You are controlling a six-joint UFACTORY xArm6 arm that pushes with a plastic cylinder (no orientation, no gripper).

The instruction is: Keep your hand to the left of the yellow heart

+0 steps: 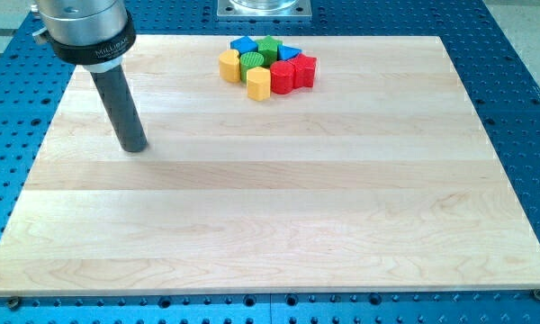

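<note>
Pale wooden board (279,225) on a blue perforated bench, and the blocks sit bunched near the view's top. We can't say which yellow block is the heart: one (229,66) sits at the cluster's left edge, another (258,83) at its lower front. Red (293,73), green (259,54) and blue blocks (245,44) crowd around them. My tip (134,147), a bare rod with nothing to open or pinch, stands well apart on the view's left. We judge it best to approach level, stopping short of contact.
</note>
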